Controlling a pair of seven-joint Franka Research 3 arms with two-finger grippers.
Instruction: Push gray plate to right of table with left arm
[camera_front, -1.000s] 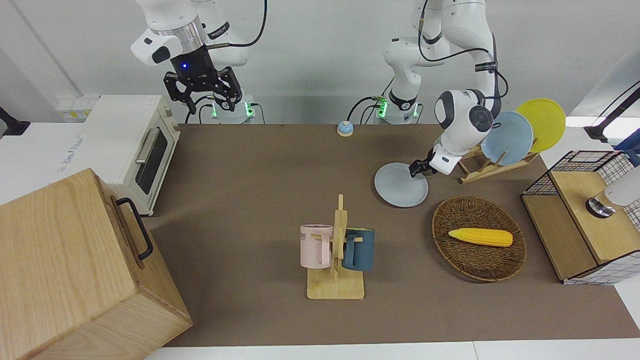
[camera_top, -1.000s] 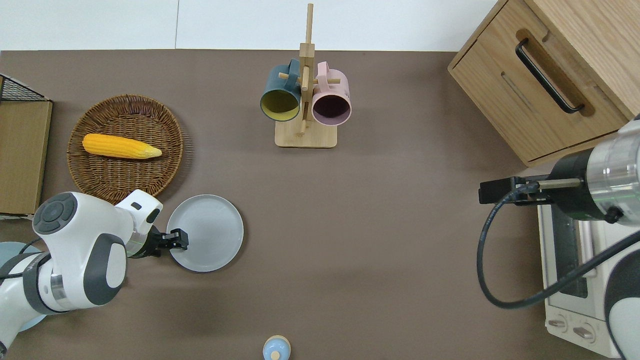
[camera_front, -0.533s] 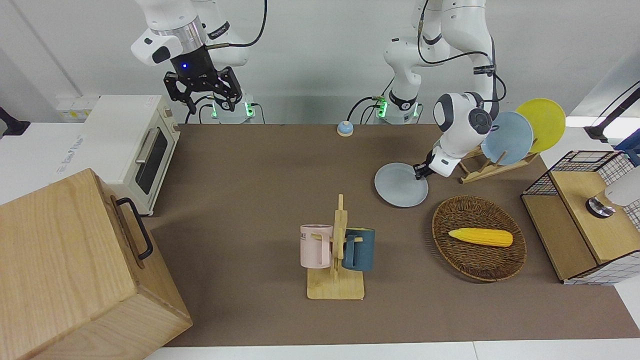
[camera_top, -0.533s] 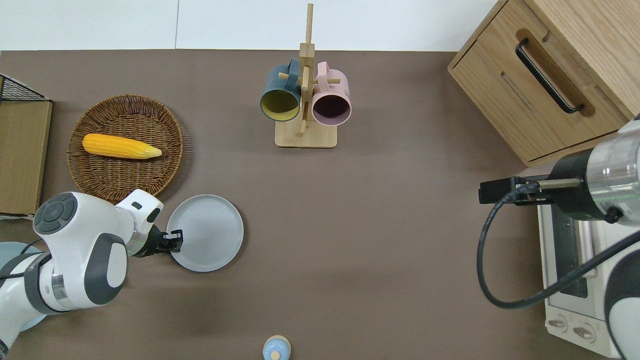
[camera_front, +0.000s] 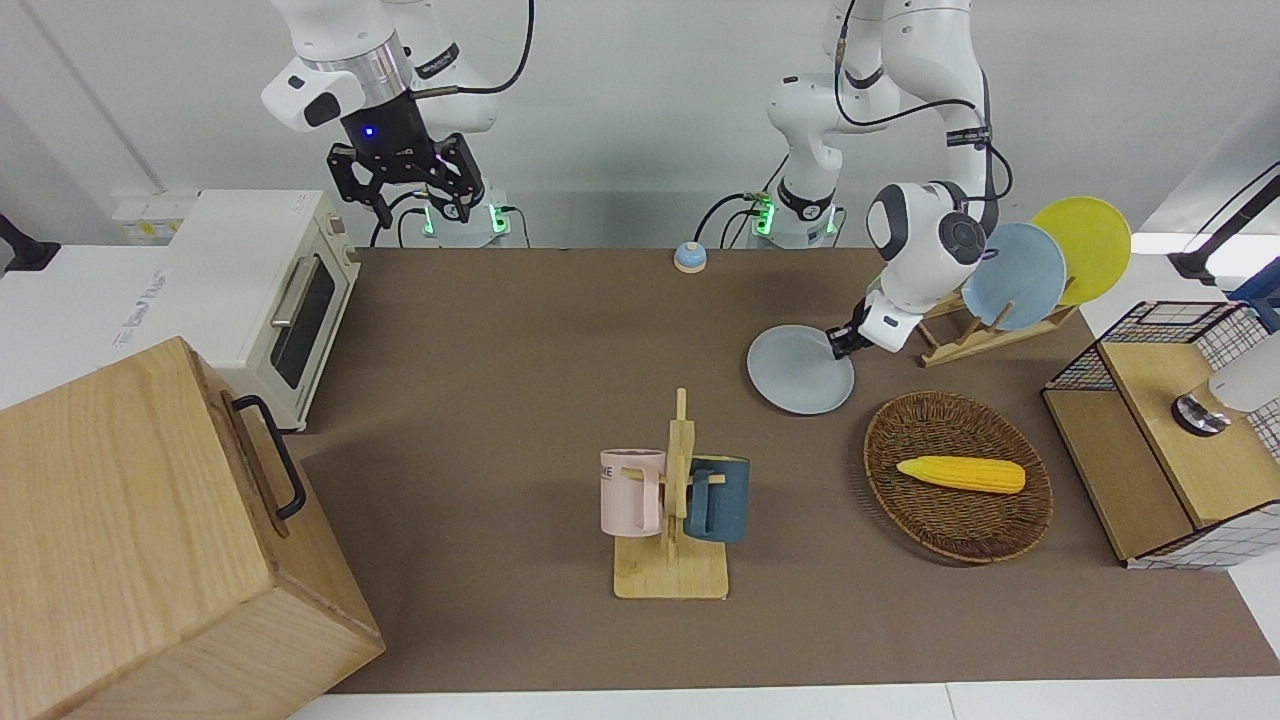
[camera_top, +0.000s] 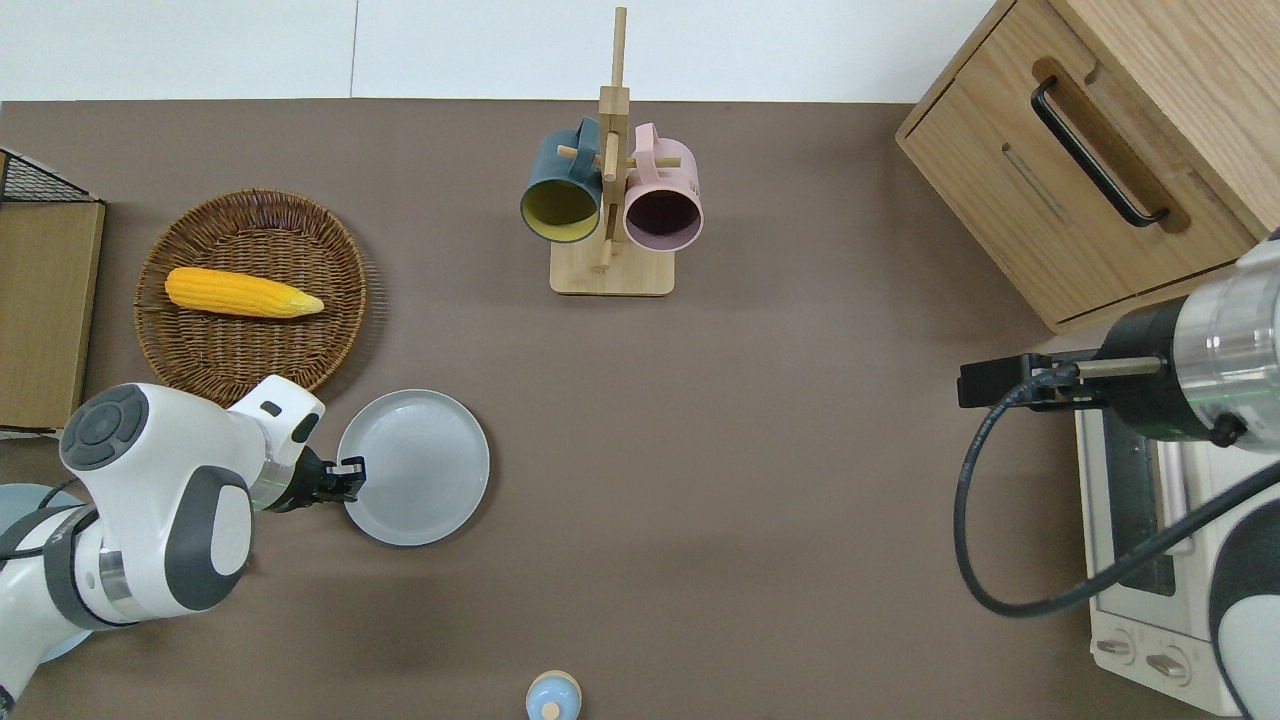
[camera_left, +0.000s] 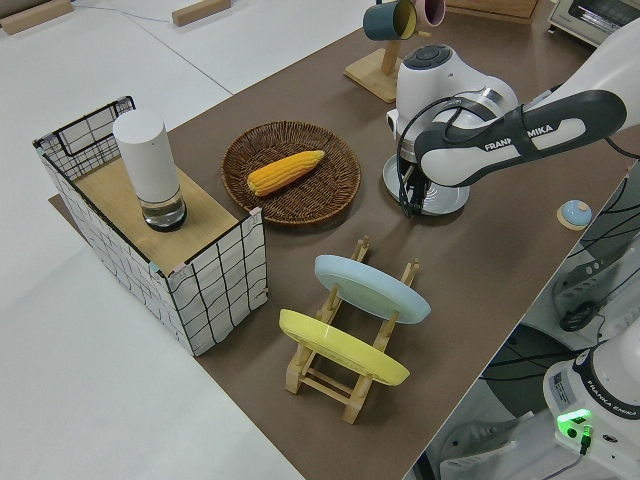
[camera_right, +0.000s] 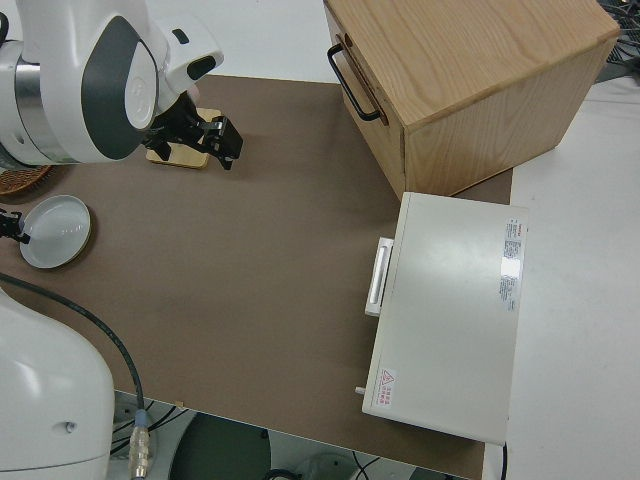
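Brown counter (camera_top: 760, 480): left gripper (camera_top: 350, 478), jaws shut, touches the gray plate (camera_top: 420, 470), which could pivot off an off-centre push.

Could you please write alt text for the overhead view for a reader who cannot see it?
The left arm's end effector sits at the rim of the gray plate on the brown table, at the left arm's end. Farther from the robots are a wicker basket with corn and a mug rack.

The left arm (camera_top: 150, 500) reaches low, its wrist angled down toward the table; the right arm (camera_front: 375, 95) is parked.
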